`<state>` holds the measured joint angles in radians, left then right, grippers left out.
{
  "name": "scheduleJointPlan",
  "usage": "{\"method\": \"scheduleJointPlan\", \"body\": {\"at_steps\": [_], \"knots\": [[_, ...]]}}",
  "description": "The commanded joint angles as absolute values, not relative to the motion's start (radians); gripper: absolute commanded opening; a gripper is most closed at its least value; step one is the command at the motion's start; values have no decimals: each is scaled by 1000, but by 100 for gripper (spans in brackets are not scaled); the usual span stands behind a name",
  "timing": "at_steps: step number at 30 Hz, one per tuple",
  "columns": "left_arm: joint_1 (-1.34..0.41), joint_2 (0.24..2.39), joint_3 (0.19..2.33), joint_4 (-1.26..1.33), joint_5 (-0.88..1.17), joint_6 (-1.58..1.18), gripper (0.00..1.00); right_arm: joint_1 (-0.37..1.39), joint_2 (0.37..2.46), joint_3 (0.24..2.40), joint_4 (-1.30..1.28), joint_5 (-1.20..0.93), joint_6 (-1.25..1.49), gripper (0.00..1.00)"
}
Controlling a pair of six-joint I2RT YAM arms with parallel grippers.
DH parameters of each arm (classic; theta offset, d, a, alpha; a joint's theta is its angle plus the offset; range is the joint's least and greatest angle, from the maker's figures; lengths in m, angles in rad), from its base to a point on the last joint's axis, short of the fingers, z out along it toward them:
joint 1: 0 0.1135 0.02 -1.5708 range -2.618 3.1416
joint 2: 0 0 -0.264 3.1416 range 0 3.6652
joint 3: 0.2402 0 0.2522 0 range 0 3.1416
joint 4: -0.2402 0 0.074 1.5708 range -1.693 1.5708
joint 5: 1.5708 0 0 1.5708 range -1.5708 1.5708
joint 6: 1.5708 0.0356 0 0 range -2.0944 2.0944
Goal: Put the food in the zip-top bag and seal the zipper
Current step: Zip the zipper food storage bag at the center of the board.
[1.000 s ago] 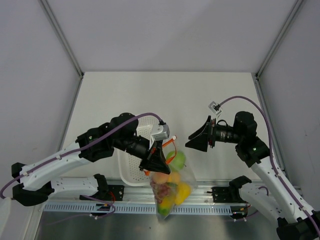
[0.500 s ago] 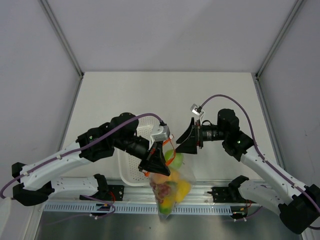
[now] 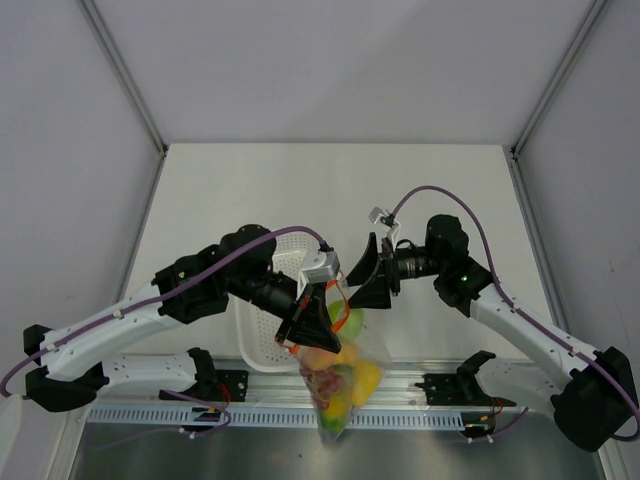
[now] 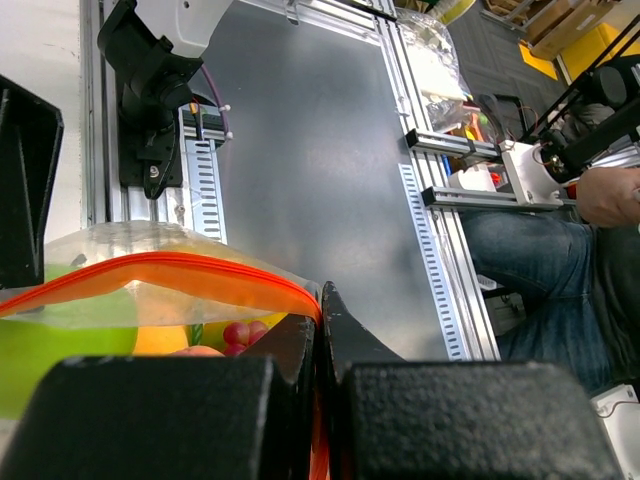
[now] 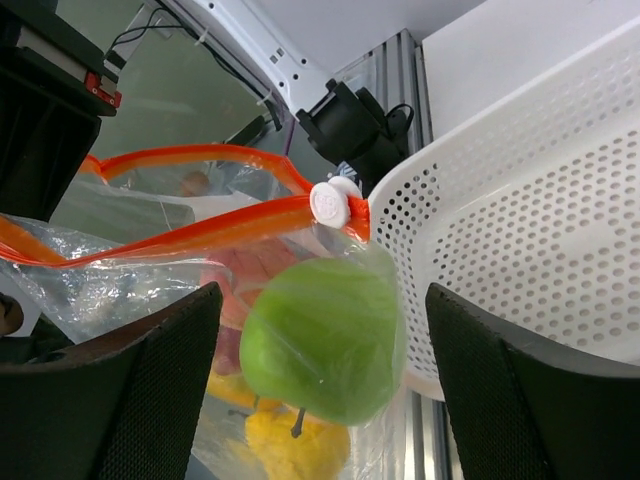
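White perforated plastic basket (image 3: 262, 338) is lying just behind the clear, crinkled zip-top bag (image 3: 347, 388), which we are holding up, full of fruit. Our left gripper (image 4: 320, 302) is pinching its orange zipper (image 5: 200, 236); our right gripper (image 3: 358, 280) is standing wide open beside the smooth, round green apple (image 5: 325, 340).

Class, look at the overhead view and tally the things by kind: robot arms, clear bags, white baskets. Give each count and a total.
Robot arms: 2 (left arm, right arm)
Clear bag: 1
White basket: 1
Total: 4
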<state>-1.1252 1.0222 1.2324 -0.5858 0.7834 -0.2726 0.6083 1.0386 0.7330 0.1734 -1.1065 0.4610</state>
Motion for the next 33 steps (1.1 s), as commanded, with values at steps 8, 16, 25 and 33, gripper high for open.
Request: {"method": "scheduleJointPlan", "body": {"at_steps": [8,16,25,33], "knots": [[-1121,1014,1250,-515,819,-287,1,638,1039,722,442,-1183,546,76],[-1121,1006,1241,-505,818,-295,1,660,1069,730,500,-1200,588,30],[-1121,988,1215,-520,735,-288,1,664,1010,718,437,-1103,574,0],[-1121,1041,1186,-552,480,-310,1,559,797,736,43,-878,497,0]]}}
